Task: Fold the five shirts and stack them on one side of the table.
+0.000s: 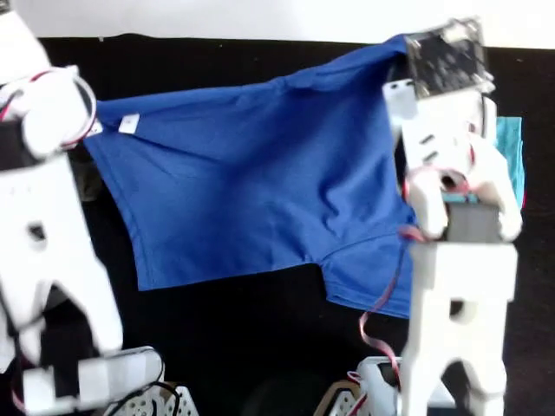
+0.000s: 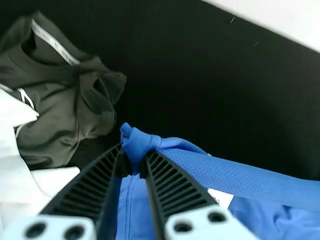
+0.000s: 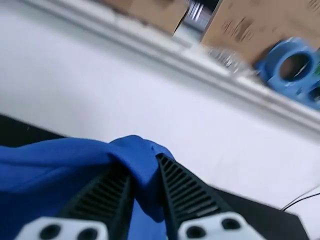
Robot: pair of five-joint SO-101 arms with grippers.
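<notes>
- While pinched at two corners, blue shirt [image 1: 251, 191] lies stretched wide over the black table [image 1: 260, 347], probably pulled taut so it goes down flat for folding.
- Left pincer [image 2: 132, 152]: pressed onto a bunched shirt corner.
- Right pincer [image 3: 142, 167]: clamped on the opposite corner, near the table's far edge.
- Dark shirt [image 2: 65, 100]: crumpled and unfolded, just beside the left pincer.

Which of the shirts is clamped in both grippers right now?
The blue shirt, stretched between the left gripper and right gripper; the dark grey shirt and white shirt lie loose.
</notes>
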